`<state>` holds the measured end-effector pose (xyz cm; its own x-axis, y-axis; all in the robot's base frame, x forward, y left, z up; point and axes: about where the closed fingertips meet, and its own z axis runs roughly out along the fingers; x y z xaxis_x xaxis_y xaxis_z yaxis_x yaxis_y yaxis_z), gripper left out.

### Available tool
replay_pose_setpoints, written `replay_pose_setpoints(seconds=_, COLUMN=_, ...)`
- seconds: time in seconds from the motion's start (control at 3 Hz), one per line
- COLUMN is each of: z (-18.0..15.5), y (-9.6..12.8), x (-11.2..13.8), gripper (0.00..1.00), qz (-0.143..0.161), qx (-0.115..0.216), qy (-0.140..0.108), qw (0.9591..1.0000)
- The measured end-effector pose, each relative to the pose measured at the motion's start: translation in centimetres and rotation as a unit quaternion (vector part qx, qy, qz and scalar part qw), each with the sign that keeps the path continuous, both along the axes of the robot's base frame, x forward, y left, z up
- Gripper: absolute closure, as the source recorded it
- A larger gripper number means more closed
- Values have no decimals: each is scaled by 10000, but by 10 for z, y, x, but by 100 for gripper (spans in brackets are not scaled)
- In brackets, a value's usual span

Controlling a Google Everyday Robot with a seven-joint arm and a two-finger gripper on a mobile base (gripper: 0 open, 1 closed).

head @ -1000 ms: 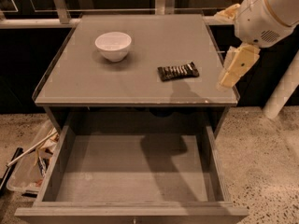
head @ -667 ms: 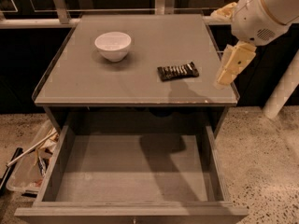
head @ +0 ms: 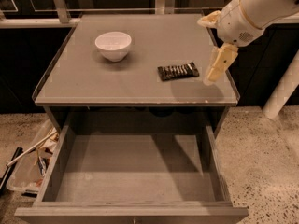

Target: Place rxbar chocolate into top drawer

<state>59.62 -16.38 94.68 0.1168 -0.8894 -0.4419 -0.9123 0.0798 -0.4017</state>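
approach step here: the gripper [head: 213, 73] hangs over the tabletop's [head: 117, 85] right edge, tip pointing down, holding nothing. it is spread wide open. the rxbar chocolate [head: 178, 71] lies flat at its 9 o'clock, just beside it and ungrasped, with the white bowl [head: 113, 45] off at the bar's 10 o'clock. the top drawer [head: 135, 171] gapes open at 6 o'clock. next call, likely: slide toward 9, drop over the bar, pinch it.
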Motion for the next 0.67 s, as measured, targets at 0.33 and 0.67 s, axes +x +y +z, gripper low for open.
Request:
replay_pose_setpoints(seconds=0.33, z=-25, y=1, x=24, gripper=0, qz=271, qx=136, qy=250, qw=9992)
replay_pose_setpoints(seconds=0.67, z=-43, y=1, x=38, gripper=0, qz=431, qx=229, qy=444, qw=9978)
